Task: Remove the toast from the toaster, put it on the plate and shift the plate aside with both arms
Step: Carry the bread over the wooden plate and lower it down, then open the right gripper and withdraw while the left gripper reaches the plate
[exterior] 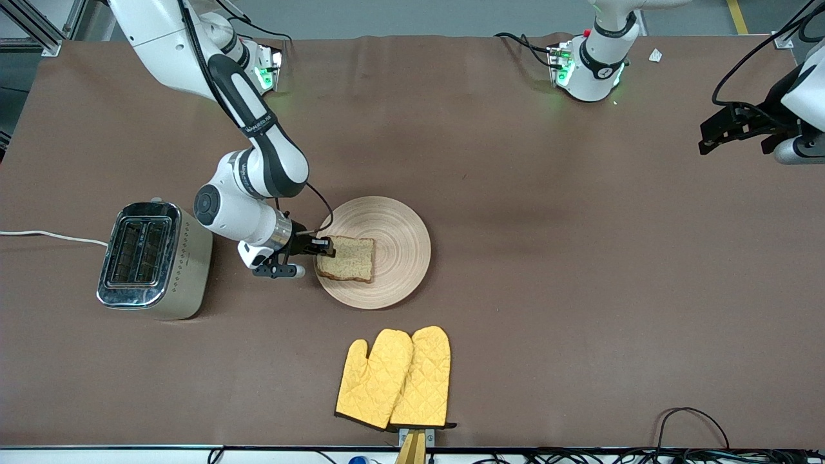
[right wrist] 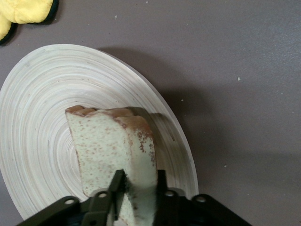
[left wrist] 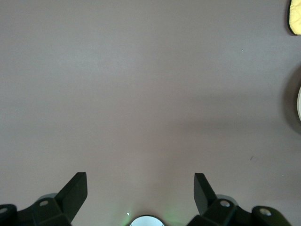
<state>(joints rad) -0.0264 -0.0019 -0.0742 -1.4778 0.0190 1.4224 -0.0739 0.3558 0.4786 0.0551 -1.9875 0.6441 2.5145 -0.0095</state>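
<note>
The toast [exterior: 348, 258], a speckled tan slice with a darker crust, lies over the round light-wood plate [exterior: 399, 248] at the plate's edge toward the toaster. My right gripper [exterior: 322, 247] is opening at the toast's edge, low over the plate's rim. In the right wrist view the toast [right wrist: 113, 146] runs from between the fingers [right wrist: 116, 183] out over the plate [right wrist: 37, 141]. My left gripper [exterior: 722, 132] waits in the air at the left arm's end of the table. In the left wrist view it [left wrist: 141, 190] is open and empty over bare brown table.
A silver two-slot toaster [exterior: 151, 258] stands toward the right arm's end, beside the right gripper, its white cord running off the table. A pair of yellow oven mitts [exterior: 394, 377] lies nearer to the front camera than the plate. Cables lie along the table's near edge.
</note>
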